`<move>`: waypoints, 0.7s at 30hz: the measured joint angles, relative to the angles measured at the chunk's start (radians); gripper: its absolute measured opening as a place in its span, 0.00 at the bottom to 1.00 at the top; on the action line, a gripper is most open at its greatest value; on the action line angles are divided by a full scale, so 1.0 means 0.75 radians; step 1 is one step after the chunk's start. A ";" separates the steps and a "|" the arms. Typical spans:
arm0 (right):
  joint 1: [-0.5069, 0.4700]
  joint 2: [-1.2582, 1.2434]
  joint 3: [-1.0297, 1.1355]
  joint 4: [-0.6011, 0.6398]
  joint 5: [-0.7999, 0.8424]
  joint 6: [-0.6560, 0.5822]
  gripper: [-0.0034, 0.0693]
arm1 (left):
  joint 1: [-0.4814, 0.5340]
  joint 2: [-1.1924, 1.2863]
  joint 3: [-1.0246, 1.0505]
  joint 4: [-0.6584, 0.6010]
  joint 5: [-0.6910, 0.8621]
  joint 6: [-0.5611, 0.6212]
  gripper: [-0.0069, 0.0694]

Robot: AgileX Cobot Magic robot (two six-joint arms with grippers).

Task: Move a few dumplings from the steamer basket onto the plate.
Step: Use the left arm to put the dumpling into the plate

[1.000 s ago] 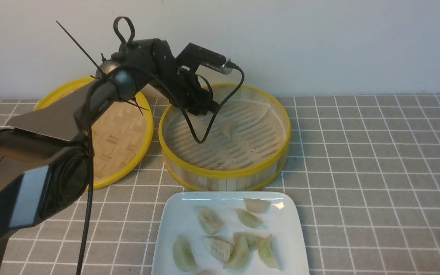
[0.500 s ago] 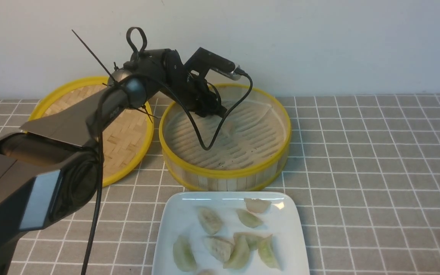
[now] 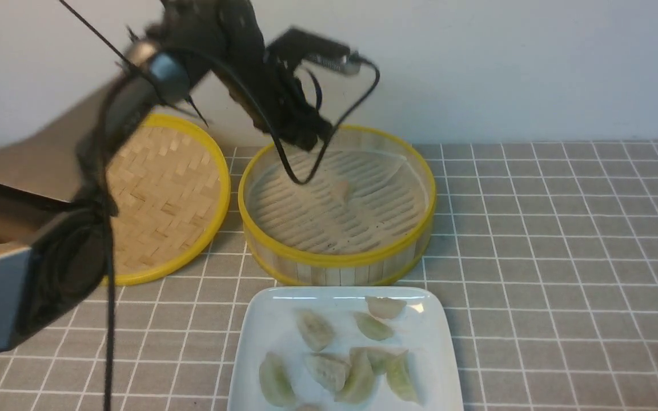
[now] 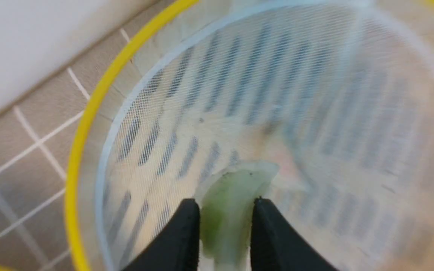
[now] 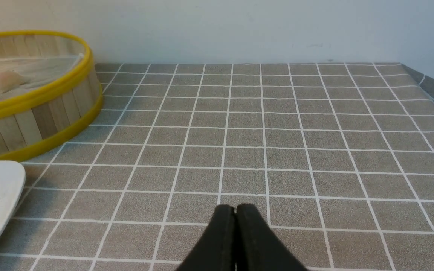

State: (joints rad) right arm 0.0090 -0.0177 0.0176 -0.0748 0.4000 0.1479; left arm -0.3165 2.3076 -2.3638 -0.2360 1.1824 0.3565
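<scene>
**Green dumpling pinched clear of the basket**

The left gripper hangs over the steamer basket near its 11 o'clock rim. Its jaws are narrowed onto a green dumpling, held high, I judge, to clear the wall. The plate sits at the basket's 6 o'clock. One beige dumpling lies mid-basket. The right gripper, pressed closed and empty, stays aside.

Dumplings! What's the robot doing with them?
The robot's left claw is pinching a green dumpling over the steamer basket, probably to carry it to the white plate. One pale dumpling lies in the basket, and several dumplings sit on the plate. The right claw is shut on nothing, off to the side over the tiled cloth.
</scene>
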 joint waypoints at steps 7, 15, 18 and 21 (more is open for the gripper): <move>0.000 0.000 0.000 0.000 0.000 0.000 0.03 | 0.000 -0.281 -0.007 -0.006 0.083 -0.024 0.29; 0.000 0.000 0.000 0.000 0.000 0.000 0.03 | -0.007 -0.656 0.512 -0.030 0.088 -0.125 0.29; 0.000 0.000 0.000 0.000 0.000 0.000 0.03 | -0.025 -0.789 0.803 -0.071 0.088 -0.126 0.29; 0.000 0.000 0.000 0.000 0.000 0.000 0.03 | -0.069 -0.857 1.121 -0.128 0.050 -0.122 0.29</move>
State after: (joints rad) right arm 0.0090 -0.0177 0.0176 -0.0748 0.4000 0.1479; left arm -0.3683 1.6652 -1.5229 -0.3322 1.2196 0.2650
